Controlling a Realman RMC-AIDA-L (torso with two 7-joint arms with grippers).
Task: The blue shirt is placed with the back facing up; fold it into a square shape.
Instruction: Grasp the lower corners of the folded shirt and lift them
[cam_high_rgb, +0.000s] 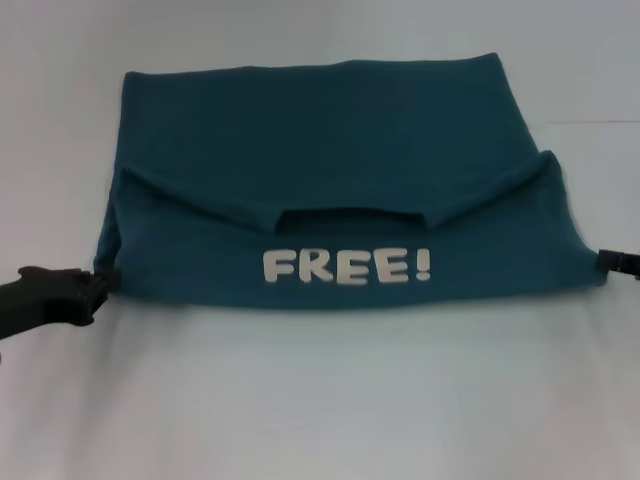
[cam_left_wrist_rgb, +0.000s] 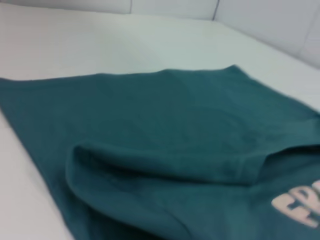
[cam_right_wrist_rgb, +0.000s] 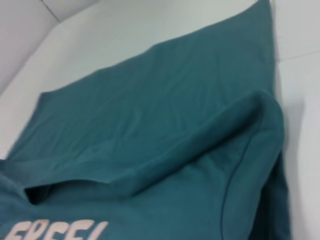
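The blue shirt (cam_high_rgb: 330, 180) lies on the white table (cam_high_rgb: 320, 400) with its near edge held up, centred in the head view. Its near part is folded back over the rest, so the front faces up there: white "FREE!" lettering (cam_high_rgb: 347, 266) reads upright along the near edge, with the neckline opening (cam_high_rgb: 350, 215) just behind it. The far part shows plain fabric.

Left gripper (cam_high_rgb: 98, 285) sits at the shirt's near left corner, touching the fabric edge; it's clamped. Right gripper (cam_high_rgb: 612, 261) is at the near right corner, only its tip in view; it's clamped on the fabric too. Both wrist views show only folded cloth and table.
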